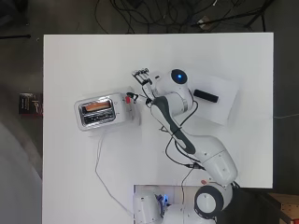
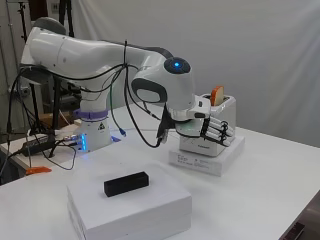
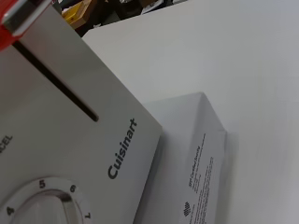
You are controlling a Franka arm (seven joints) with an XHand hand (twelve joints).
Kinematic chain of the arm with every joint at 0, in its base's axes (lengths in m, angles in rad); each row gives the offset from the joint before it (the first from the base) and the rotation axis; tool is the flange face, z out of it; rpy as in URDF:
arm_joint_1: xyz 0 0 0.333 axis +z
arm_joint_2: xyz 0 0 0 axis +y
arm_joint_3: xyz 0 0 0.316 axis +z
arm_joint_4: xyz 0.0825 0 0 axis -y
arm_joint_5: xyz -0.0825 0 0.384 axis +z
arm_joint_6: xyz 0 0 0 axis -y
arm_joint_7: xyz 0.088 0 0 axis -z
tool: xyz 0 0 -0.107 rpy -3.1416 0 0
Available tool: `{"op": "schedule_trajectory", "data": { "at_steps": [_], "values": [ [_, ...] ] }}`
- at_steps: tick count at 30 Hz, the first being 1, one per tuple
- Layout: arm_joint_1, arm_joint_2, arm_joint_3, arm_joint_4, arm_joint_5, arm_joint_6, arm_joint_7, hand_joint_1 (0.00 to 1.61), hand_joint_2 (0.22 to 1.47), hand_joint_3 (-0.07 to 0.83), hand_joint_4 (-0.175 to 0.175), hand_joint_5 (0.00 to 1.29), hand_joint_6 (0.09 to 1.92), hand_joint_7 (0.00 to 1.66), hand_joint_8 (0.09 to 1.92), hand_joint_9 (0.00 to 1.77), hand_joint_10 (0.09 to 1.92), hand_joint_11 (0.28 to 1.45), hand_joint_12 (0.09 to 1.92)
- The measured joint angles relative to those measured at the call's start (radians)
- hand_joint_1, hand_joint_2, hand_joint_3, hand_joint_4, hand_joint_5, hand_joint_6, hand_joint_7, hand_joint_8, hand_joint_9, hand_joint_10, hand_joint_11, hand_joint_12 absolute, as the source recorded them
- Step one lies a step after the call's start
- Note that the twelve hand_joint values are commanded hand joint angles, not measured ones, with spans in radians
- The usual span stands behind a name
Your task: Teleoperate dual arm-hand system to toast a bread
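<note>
I had the robot hand [image 2: 212, 129] at the control end of the toaster [image 1: 100, 112], its fingers [image 1: 141, 73] lying straight and side by side, holding nothing. The bread [image 1: 96, 106] was already seated in one slot, its top edge standing proud of the toaster body in the side view, so I judged the slice was loaded but not yet pushed down. The toaster sat on a flat white box [image 2: 207, 159], which rested on the white surface [image 1: 215, 51].

The step in hand, as I read it, was pressing the red lever [image 3: 7, 21] down its slot [image 3: 56, 81]. In the wrist view that lever sat at the high end of the dark slot, with the browning dial [image 3: 44, 205] further along the same face. From overhead I could not tell for certain whether a fingertip was touching the lever or only just beside it.

To do this well, I reckoned I should bring one fingertip squarely over the red tab and drive straight down along the slot, not sideways. A push with any sideways lean could slide the toaster on its box, since nothing braced it. I would keep the remaining fingers clear of the dial, and hold the lever at the low end until it latched. A black block [image 2: 126, 184] on a second white box [image 2: 130, 205] lay well apart.
</note>
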Motion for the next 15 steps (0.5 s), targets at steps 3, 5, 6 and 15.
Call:
{"op": "schedule_trajectory", "data": {
  "at_steps": [3, 5, 6, 15],
  "values": [
    [0.029, -0.010, -0.025, 0.002, 0.003, -0.001, -0.017, 0.00, 1.00, -0.002, -0.088, 0.41, 0.09, 0.37, 0.09, 0.48, 0.09, 0.46, 0.09],
    [0.044, -0.013, -0.044, 0.002, 0.010, -0.009, -0.023, 0.00, 1.00, -0.001, -0.059, 0.47, 0.09, 0.39, 0.09, 0.49, 0.09, 0.48, 0.09],
    [0.052, -0.017, -0.054, 0.010, 0.018, -0.014, -0.028, 0.00, 1.00, -0.001, -0.047, 0.49, 0.09, 0.39, 0.09, 0.49, 0.09, 0.48, 0.09],
    [0.080, -0.054, -0.134, 0.042, 0.050, -0.030, -0.043, 0.29, 1.15, -0.004, -0.131, 0.26, 0.09, 0.40, 0.09, 0.54, 0.09, 0.46, 0.09]
  ]
}}
